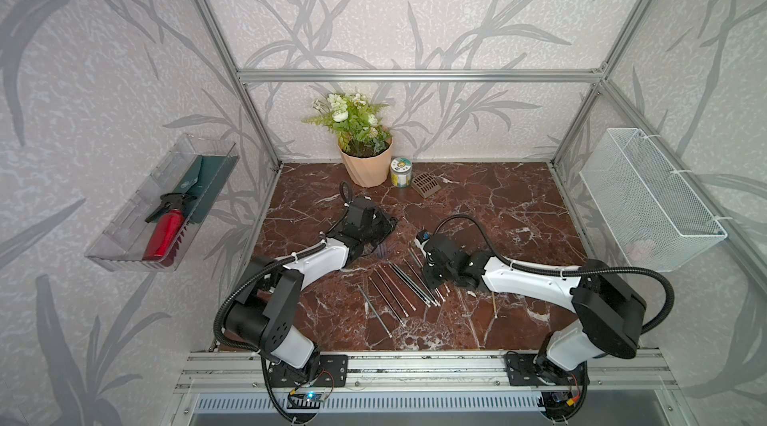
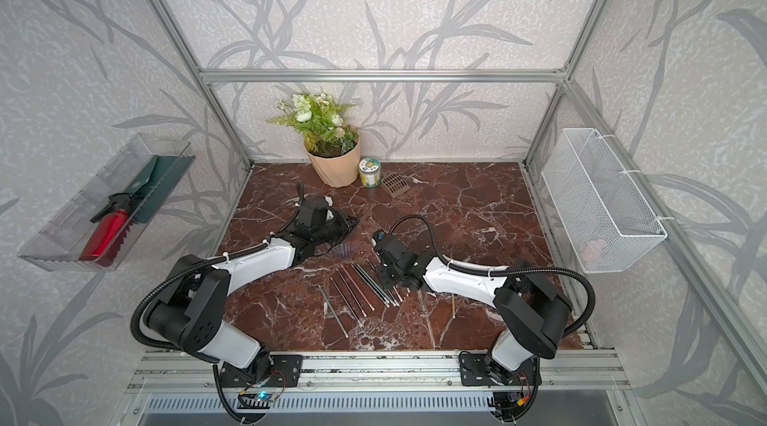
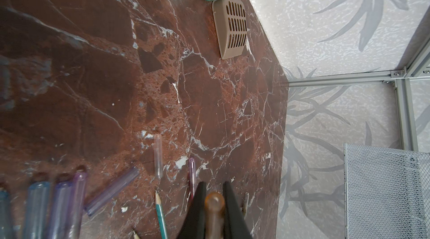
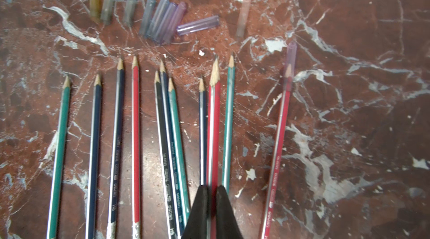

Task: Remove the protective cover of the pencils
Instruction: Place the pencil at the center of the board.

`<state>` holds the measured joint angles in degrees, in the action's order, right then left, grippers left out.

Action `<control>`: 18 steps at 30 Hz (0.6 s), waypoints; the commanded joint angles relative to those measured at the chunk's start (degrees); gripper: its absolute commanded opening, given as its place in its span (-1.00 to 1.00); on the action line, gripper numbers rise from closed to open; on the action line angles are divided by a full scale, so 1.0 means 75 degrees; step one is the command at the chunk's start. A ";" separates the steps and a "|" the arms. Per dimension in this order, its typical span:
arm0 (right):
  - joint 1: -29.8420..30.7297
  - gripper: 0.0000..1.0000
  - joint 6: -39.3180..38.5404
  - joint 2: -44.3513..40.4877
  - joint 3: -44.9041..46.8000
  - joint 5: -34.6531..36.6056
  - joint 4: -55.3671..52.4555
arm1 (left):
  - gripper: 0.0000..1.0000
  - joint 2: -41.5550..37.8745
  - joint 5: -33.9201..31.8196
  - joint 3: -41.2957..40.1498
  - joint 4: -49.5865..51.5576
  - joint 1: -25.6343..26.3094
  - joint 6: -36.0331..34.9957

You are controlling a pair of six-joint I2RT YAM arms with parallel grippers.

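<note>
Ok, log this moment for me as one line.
left pincer: shut on amber cap | right pincer: shut on red pencil, tip bare | purple cap: on other red pencil | loose caps: on table

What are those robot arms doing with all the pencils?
They are taking the little plastic caps off pencils. The right gripper is shut on a red pencil whose tip is bare, and the left gripper pinches an orange cap. Many loose caps lie on the table by a row of bare pencils. One other pencil, off to the side, has a purple cap on.
</note>
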<state>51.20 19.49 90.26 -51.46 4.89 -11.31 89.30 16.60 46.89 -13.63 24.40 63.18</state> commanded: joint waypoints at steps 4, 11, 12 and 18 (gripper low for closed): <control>-0.0359 -1.00 -0.0005 0.0323 -0.0322 0.0100 -0.0395 | -1.00 0.0062 0.0071 0.0317 0.0232 -0.0021 -0.0162; -0.0418 -1.00 -0.0014 0.1313 -0.0836 -0.0030 -0.0566 | -1.00 0.0239 0.0153 0.0315 0.0255 0.0003 -0.0266; -0.0417 -1.00 -0.0014 0.1405 -0.0890 -0.0030 -0.0566 | -1.00 0.0276 0.0168 0.0332 0.0267 0.0004 -0.0287; -0.0440 -1.00 0.0006 0.1805 -0.1098 -0.0042 -0.0647 | -1.00 0.0564 0.0243 0.0399 0.0353 0.0027 -0.0356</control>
<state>48.05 19.49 103.09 -58.04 4.60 -14.66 92.27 17.96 48.03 -11.88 24.43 61.45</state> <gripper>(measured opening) 0.086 0.128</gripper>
